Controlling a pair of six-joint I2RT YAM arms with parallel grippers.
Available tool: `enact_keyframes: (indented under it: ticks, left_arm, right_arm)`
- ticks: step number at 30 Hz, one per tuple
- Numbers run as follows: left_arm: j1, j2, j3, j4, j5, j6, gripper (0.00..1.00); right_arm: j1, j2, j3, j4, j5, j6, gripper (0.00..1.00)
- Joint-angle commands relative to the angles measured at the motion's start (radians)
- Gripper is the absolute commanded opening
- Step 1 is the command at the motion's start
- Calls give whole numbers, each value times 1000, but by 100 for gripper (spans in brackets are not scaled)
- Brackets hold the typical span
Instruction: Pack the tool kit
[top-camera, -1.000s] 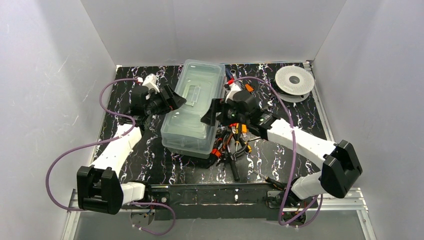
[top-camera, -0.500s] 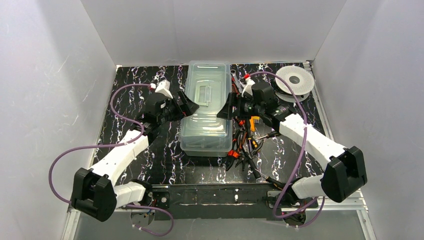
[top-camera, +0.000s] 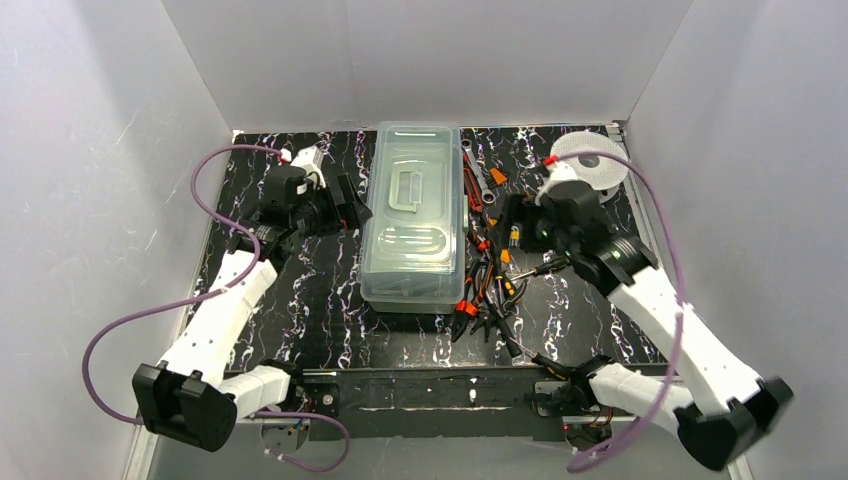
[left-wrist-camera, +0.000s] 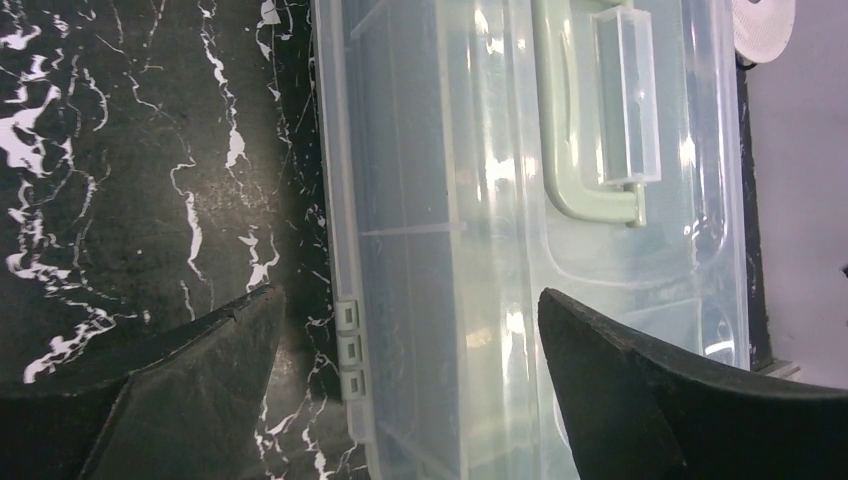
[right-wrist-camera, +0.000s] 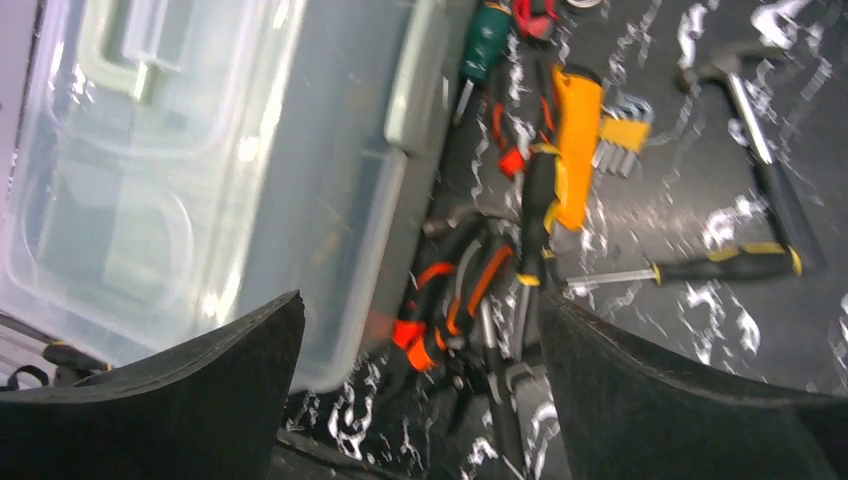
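**Top external view.** The clear plastic tool box (top-camera: 414, 225) lies in the middle of the black marbled table (top-camera: 280, 300), lid shut, handle (top-camera: 409, 190) on top, long axis pointing away from the arm bases. The left gripper (top-camera: 352, 207) sits just beside the box's left wall. The right gripper (top-camera: 503, 222) hangs above the loose tools (top-camera: 488, 285), which are heaped along the box's right wall, outside it. A white spool (top-camera: 590, 160) lies at the far right corner.

**Left wrist view.** The left fingers (left-wrist-camera: 180, 400) stand wide apart and hold nothing. The box lid and pale green handle lie beyond them.

**Right wrist view (blurred).** The right fingers (right-wrist-camera: 680, 400) are also spread and empty. Below them, orange-handled pliers (right-wrist-camera: 450, 295) lie against the box wall. A black-and-yellow screwdriver (right-wrist-camera: 700, 268), a yellow hex key set (right-wrist-camera: 618, 140) and a green-handled screwdriver (right-wrist-camera: 487, 35) lie nearby.
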Motion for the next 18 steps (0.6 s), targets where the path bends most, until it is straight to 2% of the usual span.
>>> enact_keyframes:
  ticks: [1, 4, 8, 13, 16, 18]
  left_arm:
    - [0, -56, 76, -145, -16, 90, 98]
    - [0, -76, 100, -198, 6, 116, 98]
    - [0, -104, 124, -257, 21, 181, 98]
    - [0, -156, 105, -271, 9, 222, 98]
    - [0, -170, 78, -259, 28, 223, 98]
    - [0, -178, 47, -240, 45, 213, 98]
  right_arm:
    - [4, -172, -140, -189, 106, 24, 89]
    - [69, -190, -209, -294, 90, 83, 85]
    - [248, -61, -222, -446, 189, 207, 87]
    - [334, 119, -235, -495, 208, 276, 86]
    - [339, 194, -249, -467, 168, 266, 80]
    - [339, 264, -255, -421, 112, 226, 69]
